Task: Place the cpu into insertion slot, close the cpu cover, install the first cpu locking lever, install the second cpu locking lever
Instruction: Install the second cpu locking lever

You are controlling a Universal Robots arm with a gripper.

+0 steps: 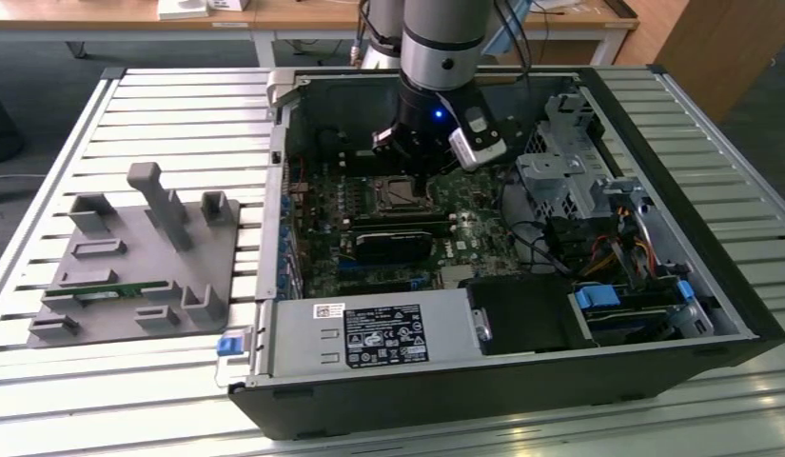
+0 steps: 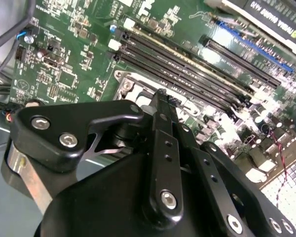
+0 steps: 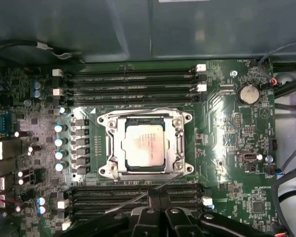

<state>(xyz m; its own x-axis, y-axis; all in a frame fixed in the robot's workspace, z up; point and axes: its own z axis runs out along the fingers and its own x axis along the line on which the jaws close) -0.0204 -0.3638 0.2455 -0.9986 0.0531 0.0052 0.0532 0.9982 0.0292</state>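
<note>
The cpu [image 3: 144, 144], a silver-grey square chip, lies flat in the insertion slot [image 3: 186, 119] at the middle of the green motherboard. The cpu cover [image 3: 120, 148], a silver frame, lies down around the chip. A thin metal lever rod [image 3: 158, 186] slants out from the socket's edge across the nearby memory slots. My gripper [image 3: 155, 196] hovers just beside the socket on that side, black fingers pressed together with nothing between them. In the second wrist view the gripper [image 2: 161, 96] ends near a socket corner [image 2: 126, 81]. In the exterior view the gripper [image 1: 415, 169] hangs over the socket [image 1: 395, 193] inside the open case.
Long black memory slots [image 3: 130, 81] flank the socket on two sides. A black graphics card [image 1: 392, 243], a power supply [image 1: 366, 333], a metal drive cage [image 1: 563, 181] and cables [image 1: 620, 252] crowd the case. A grey fixture [image 1: 126, 257] sits at the exterior view's left.
</note>
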